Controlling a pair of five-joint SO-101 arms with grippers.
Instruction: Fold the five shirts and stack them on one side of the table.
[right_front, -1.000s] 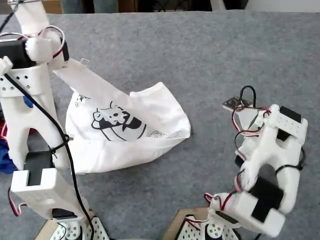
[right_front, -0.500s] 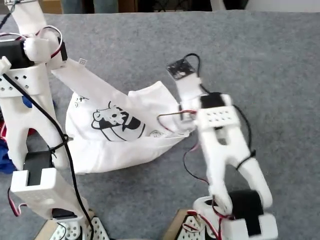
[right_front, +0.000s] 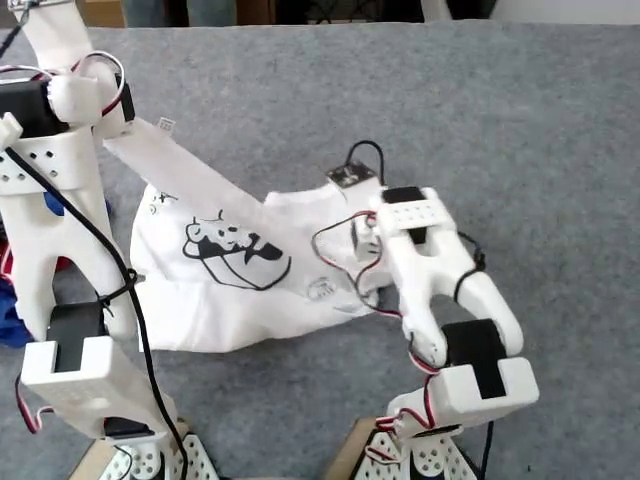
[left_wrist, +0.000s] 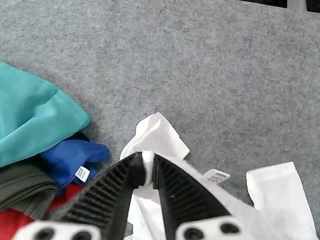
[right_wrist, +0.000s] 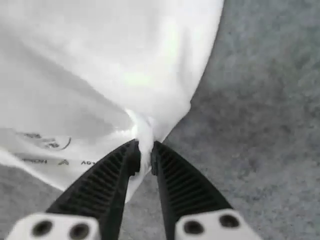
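White shirt with a black cartoon print lying rumpled on the grey felt table, left gripper clamping one raised corner, right gripper pinching the opposite edge, teal shirt and blue shirt lying heaped beside it.

White shirt front: black cartoon drawing, no readable letters.
Hem print: small grey lettering, too blurred to read.
Blue shirt tag: tiny marks, unreadable.
White tag: dotted print, unreadable.
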